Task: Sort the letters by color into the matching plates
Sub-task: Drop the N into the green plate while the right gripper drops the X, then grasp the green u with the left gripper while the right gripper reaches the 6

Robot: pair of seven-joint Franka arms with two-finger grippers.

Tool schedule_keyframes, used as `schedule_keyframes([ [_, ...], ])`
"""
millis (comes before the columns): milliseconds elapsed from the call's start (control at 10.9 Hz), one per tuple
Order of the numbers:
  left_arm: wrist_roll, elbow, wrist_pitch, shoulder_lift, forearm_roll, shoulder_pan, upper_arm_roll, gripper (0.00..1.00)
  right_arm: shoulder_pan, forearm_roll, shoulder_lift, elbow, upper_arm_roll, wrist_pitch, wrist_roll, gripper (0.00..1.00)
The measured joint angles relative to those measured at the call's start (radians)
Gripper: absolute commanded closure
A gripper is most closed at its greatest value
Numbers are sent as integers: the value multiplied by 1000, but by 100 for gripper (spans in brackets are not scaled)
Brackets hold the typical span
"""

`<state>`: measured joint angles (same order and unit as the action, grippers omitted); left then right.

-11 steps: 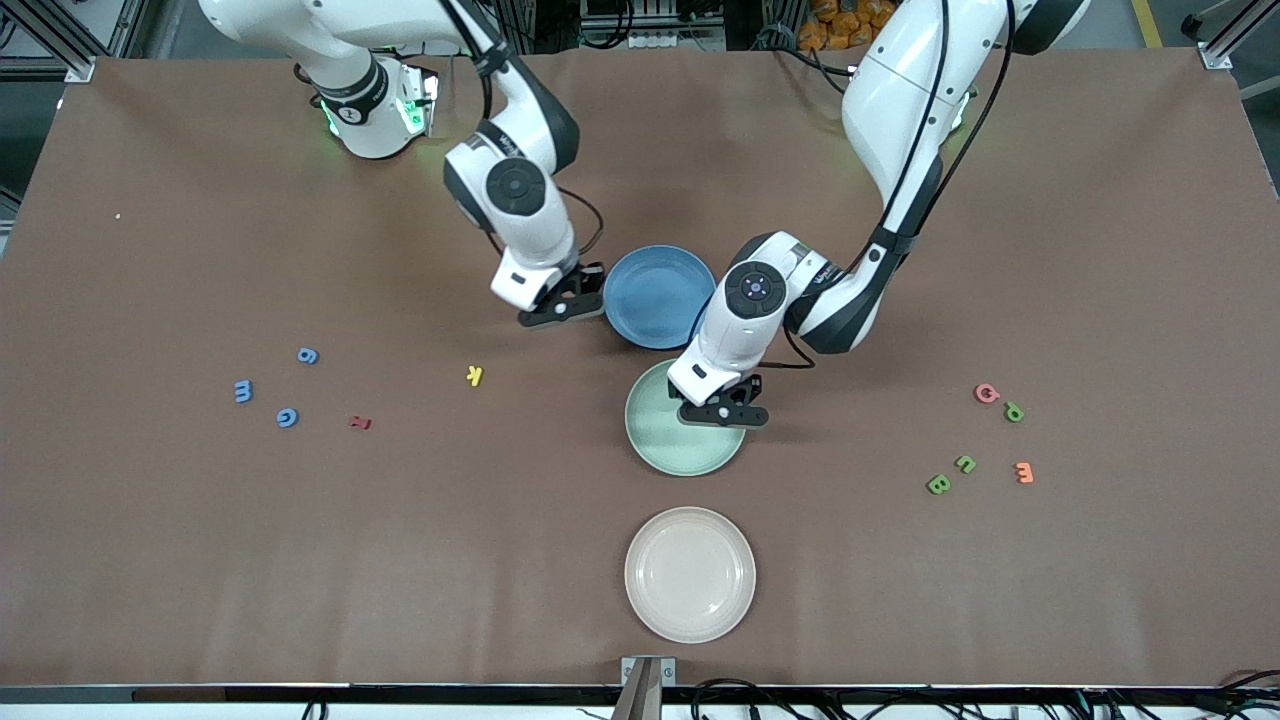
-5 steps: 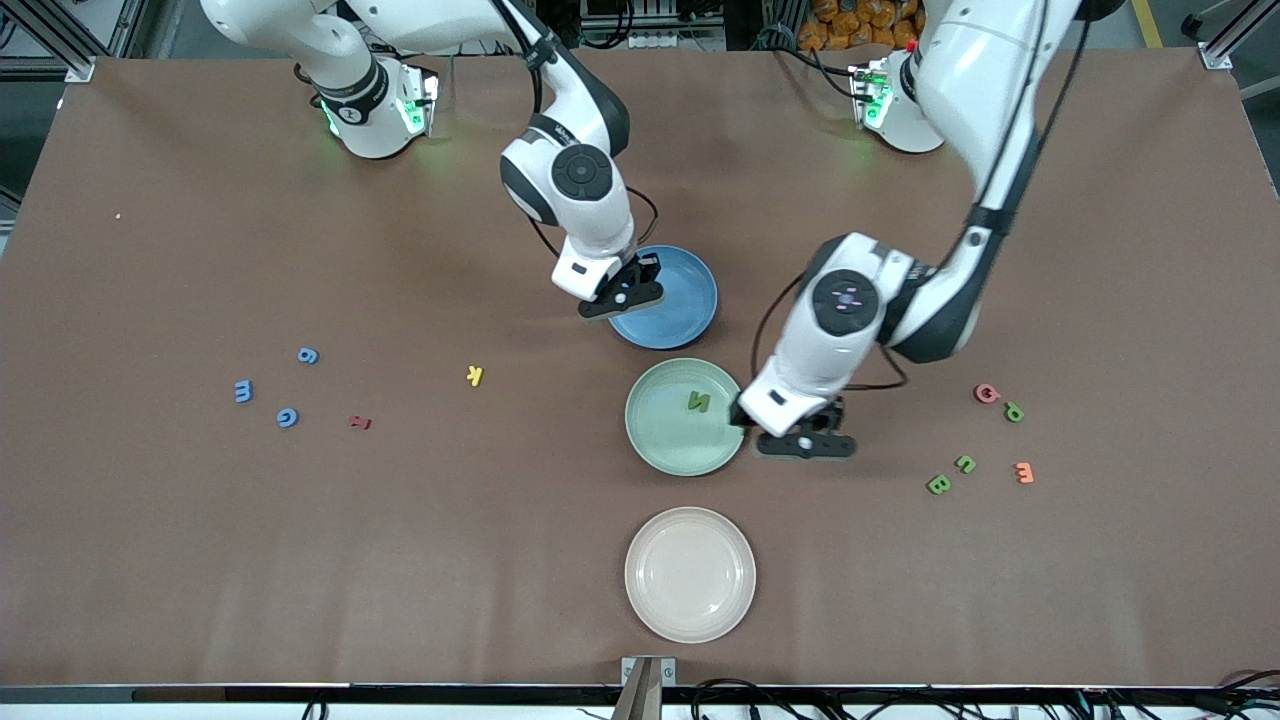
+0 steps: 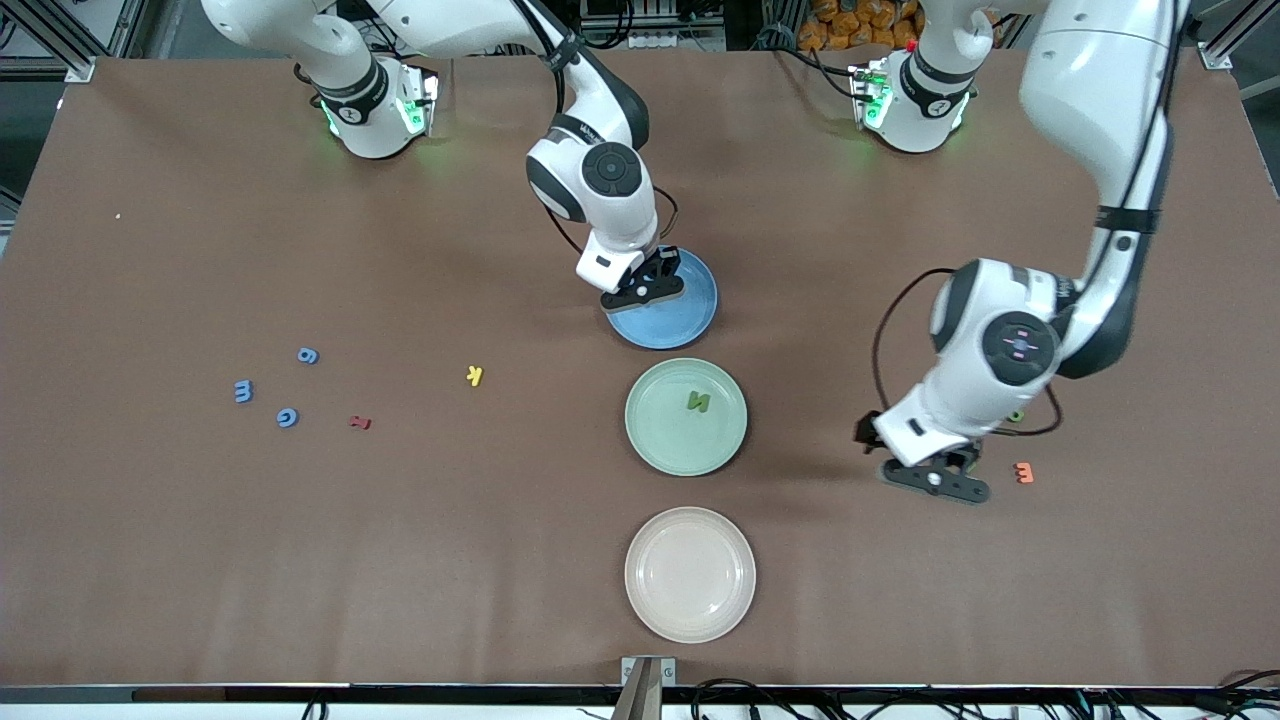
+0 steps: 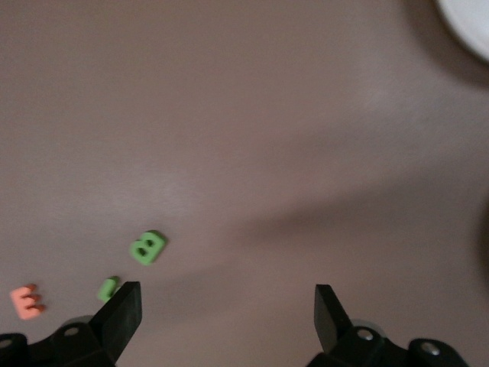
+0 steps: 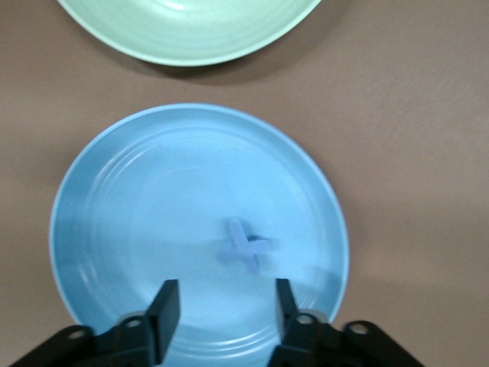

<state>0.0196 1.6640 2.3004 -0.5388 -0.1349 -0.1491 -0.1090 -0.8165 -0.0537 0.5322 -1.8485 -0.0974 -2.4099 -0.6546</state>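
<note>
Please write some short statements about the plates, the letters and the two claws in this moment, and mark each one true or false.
1. A green letter lies in the green plate. True.
2. The beige plate holds a letter. False: it holds none.
3. The right claw is over the blue plate, fingers apart. True.
4. The left claw grips the green B. False: it is open above the table, holding nothing.
5. A blue letter lies in the blue plate. True.

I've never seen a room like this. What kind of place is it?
Probably a robot lab: two white robot arms bolted to a brown-covered table, metal framing and cables around it, and tiny coloured foam letters to sort.
</note>
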Motion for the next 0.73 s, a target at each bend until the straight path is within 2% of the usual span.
schedule_keyframes([
  [366, -393, 25, 49, -38, 0, 143, -2, 0, -5, 0, 2, 7, -17, 6, -35, 0],
  [732, -508, 50, 134, -102, 0, 182, -4, 0, 31, 2, -5, 26, 7, 84, -13, 0],
])
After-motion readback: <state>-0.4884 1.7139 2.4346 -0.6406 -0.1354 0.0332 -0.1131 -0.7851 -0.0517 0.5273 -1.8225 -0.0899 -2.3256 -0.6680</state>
